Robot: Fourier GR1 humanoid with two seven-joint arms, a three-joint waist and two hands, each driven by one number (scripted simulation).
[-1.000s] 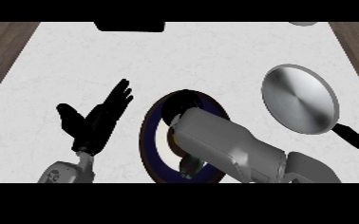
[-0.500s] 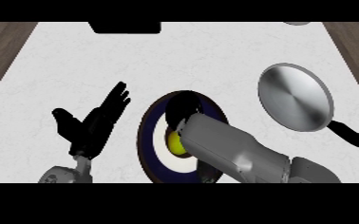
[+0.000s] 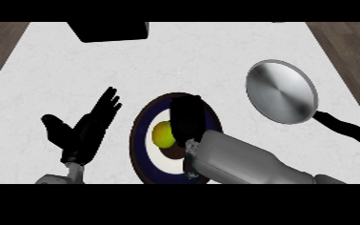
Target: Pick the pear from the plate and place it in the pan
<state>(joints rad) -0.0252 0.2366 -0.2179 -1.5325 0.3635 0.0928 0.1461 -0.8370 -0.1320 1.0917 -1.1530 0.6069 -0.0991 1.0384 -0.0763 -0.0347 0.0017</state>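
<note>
In the head view, the yellow pear (image 3: 163, 133) lies on the dark-blue round plate (image 3: 138, 128). The black right hand (image 3: 188, 121) hangs over the plate at the pear's 3 o'clock, forearm slanting in from 4 o'clock. Whether it grips cannot be told. The black left hand (image 3: 84, 128) rests open at the plate's 9 o'clock, and the round steel pan (image 3: 281, 91) sits at 2 o'clock.

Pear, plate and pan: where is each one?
Pear (image 3: 163, 133), head view, on its yellow middle.
Plate (image 3: 138, 140), head view, on its dark left rim.
Pan (image 3: 281, 91), head view, on its silver inside.
</note>
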